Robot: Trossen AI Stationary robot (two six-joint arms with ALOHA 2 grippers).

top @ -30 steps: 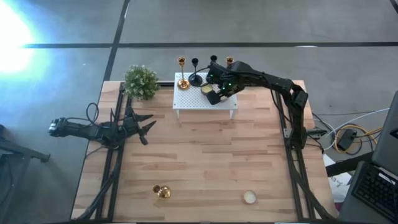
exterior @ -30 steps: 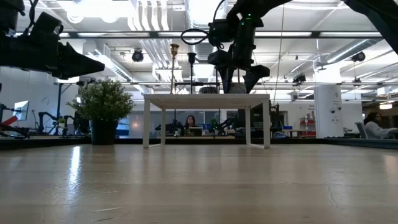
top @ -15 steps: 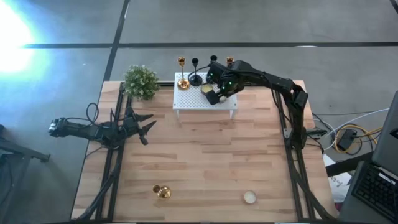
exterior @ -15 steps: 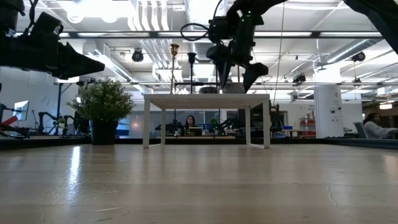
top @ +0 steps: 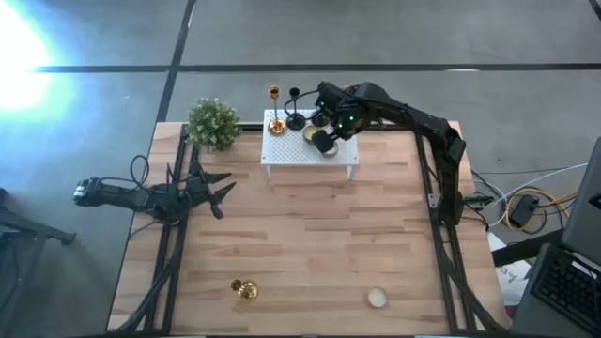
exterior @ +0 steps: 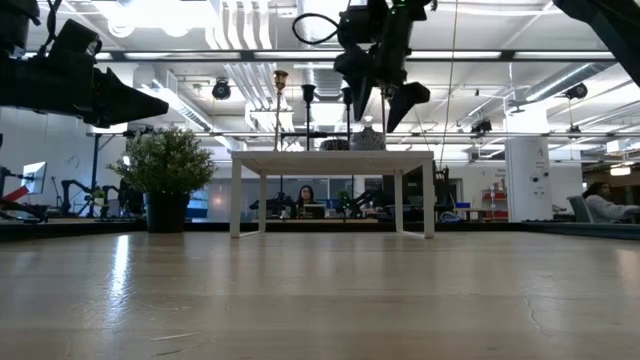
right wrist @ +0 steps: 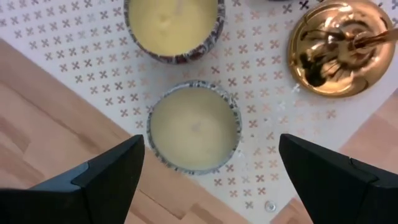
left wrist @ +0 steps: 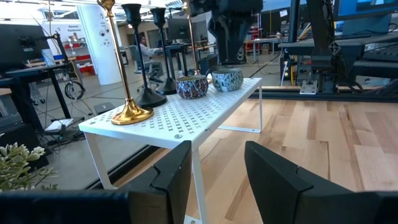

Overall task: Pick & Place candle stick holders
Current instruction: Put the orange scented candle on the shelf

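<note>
Several slim candle stick holders stand by their round bases on the far part of the white perforated rack [top: 299,155]. A gold one [top: 275,123] and a black one [top: 296,118] show in the high view, and the gold one [left wrist: 127,68] and two black ones [left wrist: 142,56] in the left wrist view. Another gold holder [top: 244,289] sits on the table near its near edge. My right gripper [exterior: 377,92] hangs open and empty above the rack's right part. My left gripper [top: 222,193] is open and empty over the table's left side.
Two round candle tins [right wrist: 194,127] [right wrist: 174,28] sit on the rack right under my right gripper, beside a gold holder base [right wrist: 336,46]. A bushy potted plant [top: 213,123] stands at the far left. A third candle tin [top: 377,298] sits near the near edge.
My right gripper has risen from just over the rack top to well above it, staying open. The candle tin that its fingers hid in the low view now shows on the rack.
</note>
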